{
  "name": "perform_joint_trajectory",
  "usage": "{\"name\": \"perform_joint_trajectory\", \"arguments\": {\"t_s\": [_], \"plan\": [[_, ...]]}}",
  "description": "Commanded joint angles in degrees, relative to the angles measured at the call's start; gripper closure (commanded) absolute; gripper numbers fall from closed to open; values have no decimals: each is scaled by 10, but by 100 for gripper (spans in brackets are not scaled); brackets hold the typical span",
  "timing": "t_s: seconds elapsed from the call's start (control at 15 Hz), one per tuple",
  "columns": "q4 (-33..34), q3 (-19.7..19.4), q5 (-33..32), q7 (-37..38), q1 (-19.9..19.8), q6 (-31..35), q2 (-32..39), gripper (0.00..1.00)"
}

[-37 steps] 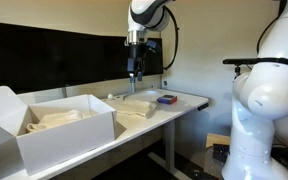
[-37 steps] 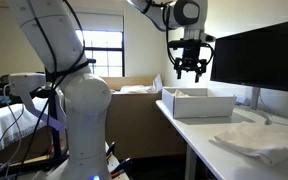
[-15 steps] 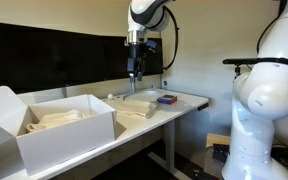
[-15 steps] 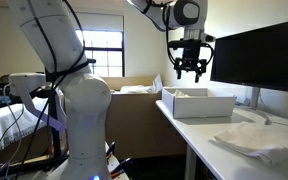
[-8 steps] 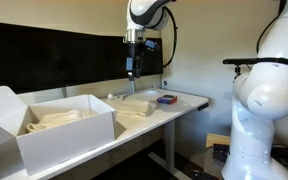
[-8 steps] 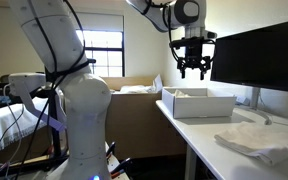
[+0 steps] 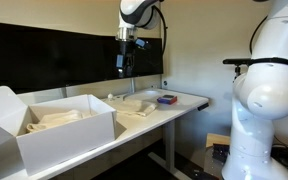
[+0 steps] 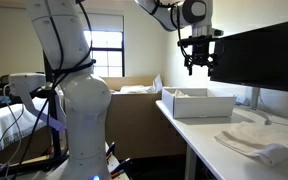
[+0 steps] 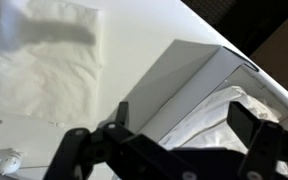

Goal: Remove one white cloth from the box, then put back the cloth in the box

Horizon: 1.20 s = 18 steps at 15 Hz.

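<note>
Fingers (image 9: pixel 267 143) hung spread wide with nothing between them, high over the table (image 7: pixel 192 99) and well clear of everything on it. Beneath them the wrist view gave you a white cloth (image 9: pixel 46 60) lying flat on the table to one side. The box (image 9: pixel 209 75) was on the other side, with its flap thrown back and more folded cloths (image 9: pixel 234 115) resting inside. A small blue-and-red object (image 7: pixel 166 99) sat on the table near the far edge of the cloth. With one cloth out of the box and your fingers empty, the removal half looked done and the return was the step in hand, though no grip had been made. Your next move called for a shift across toward the box, still high and open, and a pinch on a raised fold. You then needed a lift high enough for the limp fabric to clear the box wall before letting go over the open top.
</note>
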Motion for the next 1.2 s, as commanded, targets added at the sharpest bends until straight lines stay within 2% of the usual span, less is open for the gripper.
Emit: {"name": "perform_joint_trajectory", "arguments": {"t_s": [0.0,0.2,0.4,0.67,0.73,1.13], "plan": [[35,31,18,32,9,26,43,0],[57,67,9,124,15,72,86,0],[89,100,-5,257,22,109,134,0],[134,112,-39,420,33,137,185,0],[109,109,-18,357,31,131,165,0],[118,108,-20,366,34,131,175,0]]}}
